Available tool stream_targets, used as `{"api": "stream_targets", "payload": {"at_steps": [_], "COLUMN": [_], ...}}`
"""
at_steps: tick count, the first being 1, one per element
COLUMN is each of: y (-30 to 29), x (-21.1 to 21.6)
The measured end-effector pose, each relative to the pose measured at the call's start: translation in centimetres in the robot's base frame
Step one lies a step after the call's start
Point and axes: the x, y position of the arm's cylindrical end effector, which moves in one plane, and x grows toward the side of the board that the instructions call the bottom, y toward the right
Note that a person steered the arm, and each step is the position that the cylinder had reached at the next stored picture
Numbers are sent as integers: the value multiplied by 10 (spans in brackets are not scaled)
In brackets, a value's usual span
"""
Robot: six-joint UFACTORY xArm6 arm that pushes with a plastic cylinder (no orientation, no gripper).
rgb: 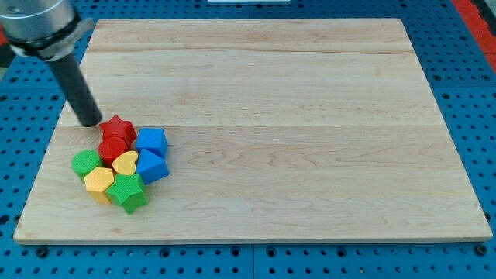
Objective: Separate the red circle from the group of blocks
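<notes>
The blocks sit in one tight cluster at the lower left of the wooden board [310, 116]. The red circle [111, 149] is in the middle of the cluster, just below a red star [118, 127]. Around it are a green circle [84, 163], a yellow heart [125, 163], a yellow block [98, 182], a green star [128, 191] and two blue blocks [152, 141] [153, 167]. My tip [91, 122] is down on the board just left of the red star, up and left of the red circle.
The board lies on a blue perforated table [465, 77]. The cluster is close to the board's left edge and not far from its bottom edge.
</notes>
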Motion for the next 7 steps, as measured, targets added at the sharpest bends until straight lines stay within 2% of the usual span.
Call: {"api": "stream_targets", "payload": {"at_steps": [1, 3, 5, 7], "y": [-50, -38, -11, 57], "x": [12, 58, 95, 106]}}
